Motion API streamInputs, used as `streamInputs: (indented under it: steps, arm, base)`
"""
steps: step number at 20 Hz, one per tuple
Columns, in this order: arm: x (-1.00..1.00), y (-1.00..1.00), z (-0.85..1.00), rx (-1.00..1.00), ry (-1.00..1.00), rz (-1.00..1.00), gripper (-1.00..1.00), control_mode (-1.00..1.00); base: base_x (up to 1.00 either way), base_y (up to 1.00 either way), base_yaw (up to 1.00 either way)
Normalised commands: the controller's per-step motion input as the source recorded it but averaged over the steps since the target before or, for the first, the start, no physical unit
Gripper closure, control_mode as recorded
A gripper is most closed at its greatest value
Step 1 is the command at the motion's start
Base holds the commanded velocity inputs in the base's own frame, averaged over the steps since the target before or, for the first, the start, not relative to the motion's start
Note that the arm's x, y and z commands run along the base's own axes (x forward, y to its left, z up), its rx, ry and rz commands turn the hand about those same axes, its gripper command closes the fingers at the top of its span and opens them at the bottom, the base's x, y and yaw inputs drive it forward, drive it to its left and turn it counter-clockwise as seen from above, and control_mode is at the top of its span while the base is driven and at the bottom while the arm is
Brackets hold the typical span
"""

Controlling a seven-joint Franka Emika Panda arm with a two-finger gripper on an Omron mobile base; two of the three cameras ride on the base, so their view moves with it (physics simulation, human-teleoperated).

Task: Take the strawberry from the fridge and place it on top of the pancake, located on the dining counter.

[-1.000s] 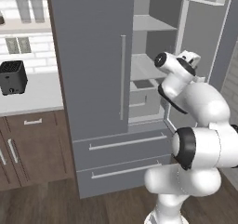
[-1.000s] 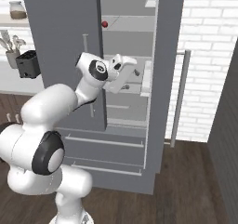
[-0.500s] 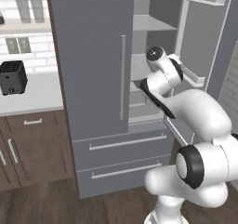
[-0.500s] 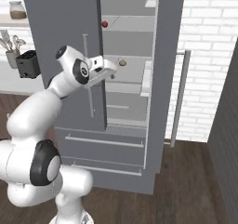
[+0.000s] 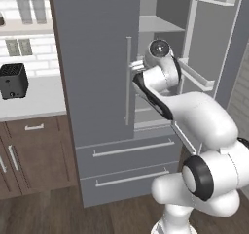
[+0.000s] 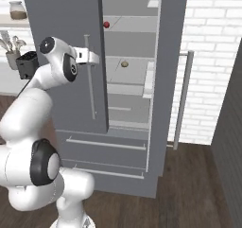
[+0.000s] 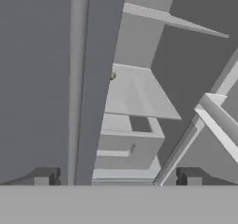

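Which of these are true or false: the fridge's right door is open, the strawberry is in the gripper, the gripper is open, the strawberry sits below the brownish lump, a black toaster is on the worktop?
1. The right door of the fridge is open. True.
2. The strawberry is in the gripper. False: it lies on an upper shelf, and the gripper is open.
3. The gripper is open. True.
4. The strawberry sits below the brownish lump. False: it is one shelf higher.
5. A black toaster stands on the worktop. True.
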Motion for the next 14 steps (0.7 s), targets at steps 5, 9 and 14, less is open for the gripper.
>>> streamInputs:
  steps: [5,9,14]
  arm:
    - [0.15,0.81,0.70,0.30,-0.01,0.01,-1.00,-1.00]
    - [0.21,-0.11,-0.02,0.25,-0.03,0.05,-1.00,-1.00]
    - [0.55,-0.14,-0.10,0.00,-0.05,0.14,-1.00,-1.00]
  base:
    - [0.00,0.00,0.00]
    - [0.00,0.00,0.00]
    - [0.00,0.00,0.00]
